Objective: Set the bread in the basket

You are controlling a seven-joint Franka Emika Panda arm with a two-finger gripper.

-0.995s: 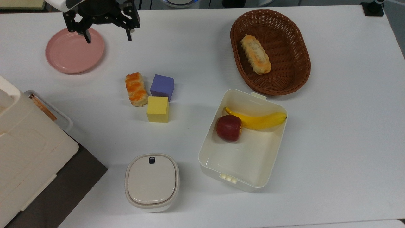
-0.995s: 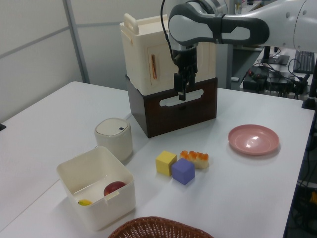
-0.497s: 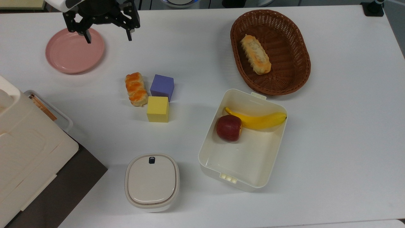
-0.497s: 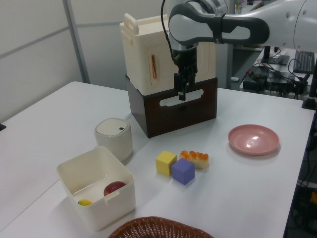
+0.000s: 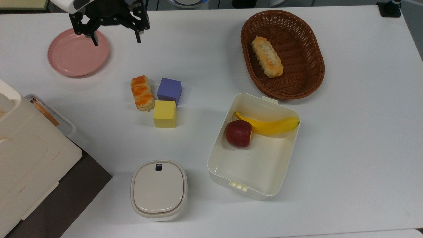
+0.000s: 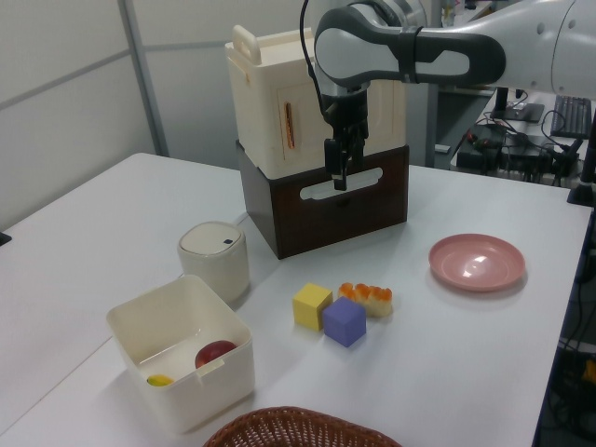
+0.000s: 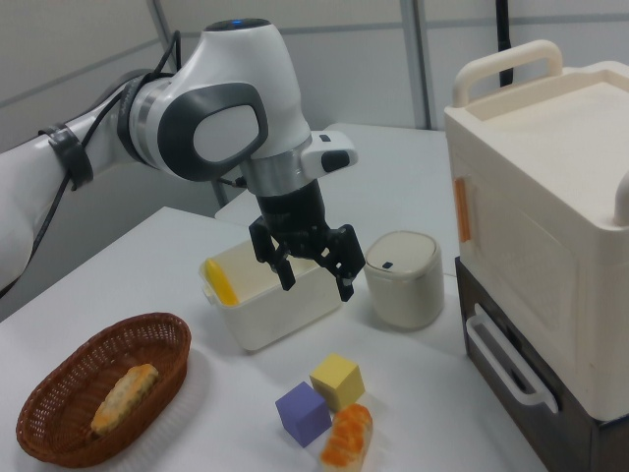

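- Top view: my gripper hangs high near the table's far edge, between the pink plate and the bare tabletop, its two fingers spread wide with nothing between them. The bread lies on the table well apart from it, just beside the purple cube and touching or nearly touching the yellow cube. The basket sits far off toward the top view's right and already holds a longer, paler loaf. I judge nothing of the task done so far: approach, grasp, carry and release all remain.
- Left view: the gripper hovers well above the table, in front of the brown-and-cream cabinet. The bread rests behind the purple cube, untouched. Only the basket's rim peeks in at the bottom edge.
- Right view: the open, empty gripper hangs above the white box. The bread lies low in front, against the cubes; the basket sits at the right view's left. I reckon the cubes crowd one side of the bread, so the grasp needs care.
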